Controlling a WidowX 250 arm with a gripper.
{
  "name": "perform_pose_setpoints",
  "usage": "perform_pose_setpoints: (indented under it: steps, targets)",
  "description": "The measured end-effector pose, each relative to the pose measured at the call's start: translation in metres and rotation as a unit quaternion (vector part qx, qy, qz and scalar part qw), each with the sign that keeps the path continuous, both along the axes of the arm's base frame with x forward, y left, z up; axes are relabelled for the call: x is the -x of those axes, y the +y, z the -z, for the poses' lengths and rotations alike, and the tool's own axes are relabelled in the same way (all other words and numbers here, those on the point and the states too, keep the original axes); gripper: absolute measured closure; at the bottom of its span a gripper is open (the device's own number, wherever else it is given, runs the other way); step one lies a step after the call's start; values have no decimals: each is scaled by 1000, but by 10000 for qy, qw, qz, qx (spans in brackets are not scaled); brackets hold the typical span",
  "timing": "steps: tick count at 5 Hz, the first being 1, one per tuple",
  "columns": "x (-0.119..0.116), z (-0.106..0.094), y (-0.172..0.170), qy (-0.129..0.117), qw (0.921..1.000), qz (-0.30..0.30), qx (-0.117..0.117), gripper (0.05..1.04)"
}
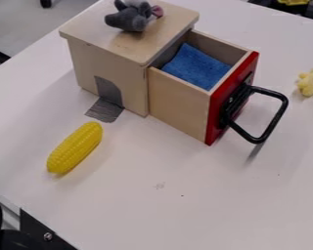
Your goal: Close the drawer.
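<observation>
Gripper state: we could not tell whether it was open or closed, or whether it held anything. We found the drawer (179,105) pulled well out of its wooden box (134,83), on the side toward the right of the camera view, with a blue cloth (195,68) inside.

We judged the drawer light and rigid, its wooden walls unlikely to flex under a modest push. The cloth looked soft and of little weight, and it appeared to lie below the rim, so we expected it to pass under the box top.

For contact we preferred the red front panel (215,114), close to the handle mount, with force directed straight back into the box. An off-centre push could, in our estimate, have skewed the drawer and jammed it. We rated the black loop handle (274,122) stiff and easy to grip, though possibly slippery if its finish was smooth. Excess force might have slid the box along the white table (152,195) or unsettled the grey plush toy (129,18) on top.
</observation>
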State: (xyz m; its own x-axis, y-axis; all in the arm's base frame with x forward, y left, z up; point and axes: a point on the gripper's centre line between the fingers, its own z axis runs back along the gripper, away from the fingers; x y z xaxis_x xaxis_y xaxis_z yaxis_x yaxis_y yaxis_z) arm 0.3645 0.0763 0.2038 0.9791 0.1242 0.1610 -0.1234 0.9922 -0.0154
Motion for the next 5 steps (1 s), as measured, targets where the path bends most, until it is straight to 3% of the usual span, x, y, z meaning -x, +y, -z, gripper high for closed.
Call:
perform_pose_setpoints:
  steps: [1,2,3,4,5]
  targets:
    - [0,14,0,202,9998,-7,46,83]
    - [-9,12,-31,173,9993,312,100,83]
    - [-20,-4,-93,-103,9945,1037,105,83]
    - [-24,-1,-137,-99,9888,1488,44,83]
    - [-12,18,-188,23,9858,1681,-55,83]
